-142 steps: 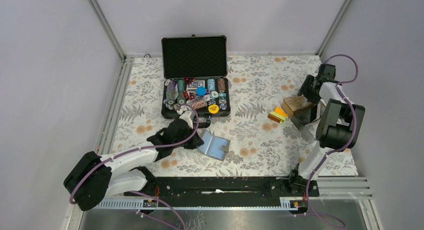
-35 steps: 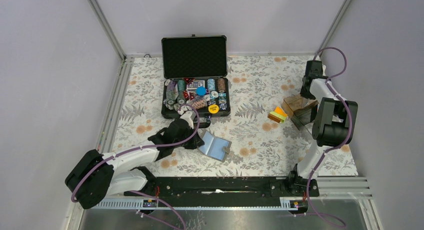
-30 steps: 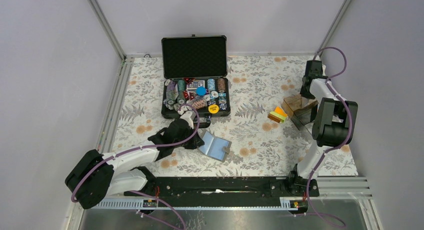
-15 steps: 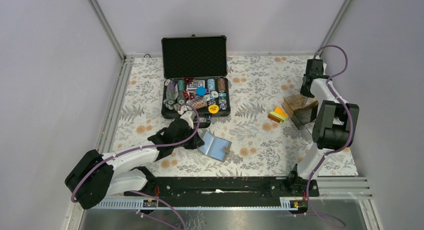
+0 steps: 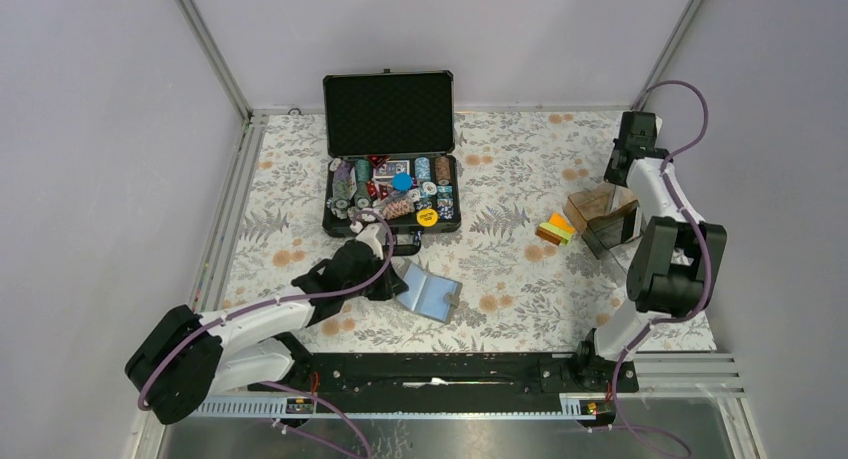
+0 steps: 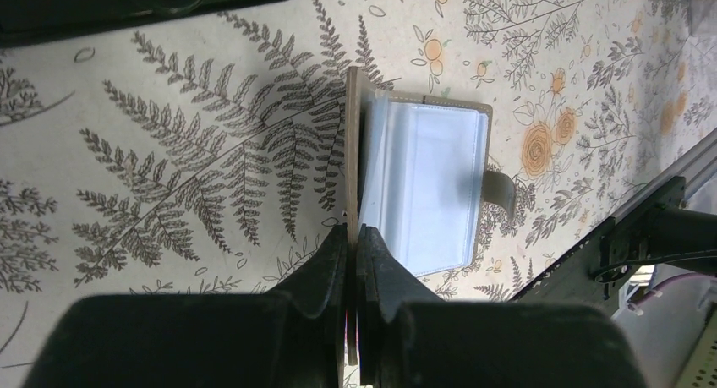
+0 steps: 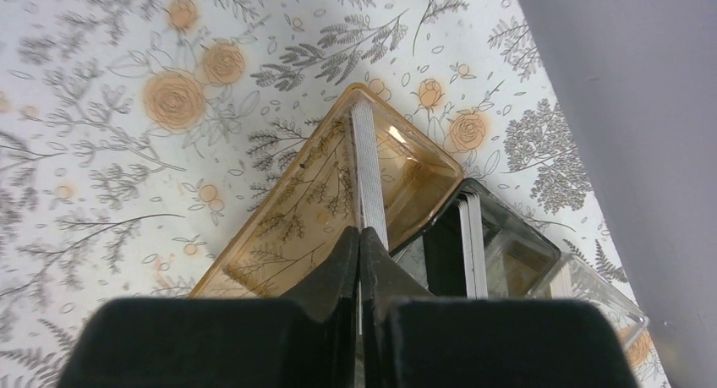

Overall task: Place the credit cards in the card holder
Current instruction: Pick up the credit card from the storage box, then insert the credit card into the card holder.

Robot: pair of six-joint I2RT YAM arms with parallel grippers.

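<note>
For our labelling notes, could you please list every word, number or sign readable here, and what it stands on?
No text can be read in any view.
Chips and deck in the case: printing too small and blurred.
Cards and holder: no print visible.

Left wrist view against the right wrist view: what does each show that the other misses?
Only the left wrist: the open card holder, one flap pinched in the shut left tool, and the edge of a black case. Only the right wrist: a brownish clear box beside a darker clear box, ahead of the shut right tool; whether it holds anything, I cannot tell. Both: the floral tablecloth. Neither shows the coloured cards.
</note>
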